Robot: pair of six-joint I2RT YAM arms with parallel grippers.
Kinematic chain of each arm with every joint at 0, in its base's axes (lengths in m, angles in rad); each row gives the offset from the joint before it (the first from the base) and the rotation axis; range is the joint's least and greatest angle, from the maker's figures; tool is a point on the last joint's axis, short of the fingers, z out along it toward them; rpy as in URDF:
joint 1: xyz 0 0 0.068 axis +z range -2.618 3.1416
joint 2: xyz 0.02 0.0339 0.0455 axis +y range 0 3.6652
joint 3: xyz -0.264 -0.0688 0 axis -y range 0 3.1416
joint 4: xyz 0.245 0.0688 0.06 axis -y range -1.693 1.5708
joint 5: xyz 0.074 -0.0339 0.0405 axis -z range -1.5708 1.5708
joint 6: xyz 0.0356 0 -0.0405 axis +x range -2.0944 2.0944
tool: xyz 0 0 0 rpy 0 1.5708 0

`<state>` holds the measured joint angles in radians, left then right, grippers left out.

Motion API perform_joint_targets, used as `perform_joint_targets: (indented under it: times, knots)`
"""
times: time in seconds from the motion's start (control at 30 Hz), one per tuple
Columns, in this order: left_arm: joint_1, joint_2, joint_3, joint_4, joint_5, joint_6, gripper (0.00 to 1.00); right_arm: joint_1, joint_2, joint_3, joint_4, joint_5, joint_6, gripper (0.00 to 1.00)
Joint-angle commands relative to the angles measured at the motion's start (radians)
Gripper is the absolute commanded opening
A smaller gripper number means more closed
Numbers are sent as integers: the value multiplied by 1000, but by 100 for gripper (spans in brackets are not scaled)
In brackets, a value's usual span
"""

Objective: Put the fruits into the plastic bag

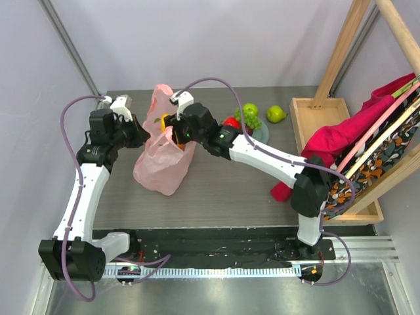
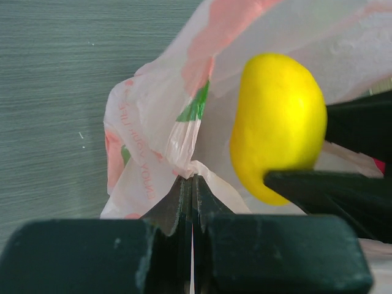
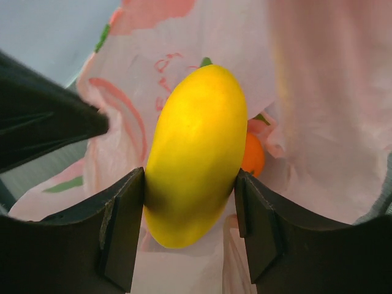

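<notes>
The pink plastic bag (image 1: 162, 164) stands open on the table's left middle. My left gripper (image 1: 146, 135) is shut on the bag's rim (image 2: 191, 173) and holds it up. My right gripper (image 1: 165, 125) is shut on the yellow mango (image 3: 195, 153) and holds it over the bag's mouth; the mango also shows in the left wrist view (image 2: 277, 125). An orange (image 3: 253, 155) lies inside the bag. On the grey plate (image 1: 260, 133) behind sit a red apple (image 1: 231, 122), a green grape bunch (image 1: 250, 121) and a green apple (image 1: 250, 109). Another green fruit (image 1: 276, 114) lies to the plate's right.
A wooden tray (image 1: 328, 151) stands at the right with a magenta cloth (image 1: 341, 141) and a patterned cloth (image 1: 374, 157) hanging over it from a wooden rack (image 1: 348, 46). A black rail (image 1: 223, 252) runs along the near edge.
</notes>
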<state>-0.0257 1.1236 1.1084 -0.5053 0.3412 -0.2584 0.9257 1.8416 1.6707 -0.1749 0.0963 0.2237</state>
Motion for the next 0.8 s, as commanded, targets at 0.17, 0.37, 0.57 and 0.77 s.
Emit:
perform_joint_targets:
  times: [0.17, 0.37, 0.57, 0.77]
  knots:
    - [6, -4, -7, 45, 18, -18, 0, 4, 194, 274, -308, 74, 28, 1]
    - [6, 13, -13, 48, 18, -27, 0, 4, 318, 327, -364, 75, 39, 1]
    - [6, 24, -15, 44, 12, -31, 0, 4, 413, 333, -382, 71, 60, 1]
    - [6, 27, -15, 45, 13, -31, 0, 4, 418, 334, -382, 65, 69, 13]
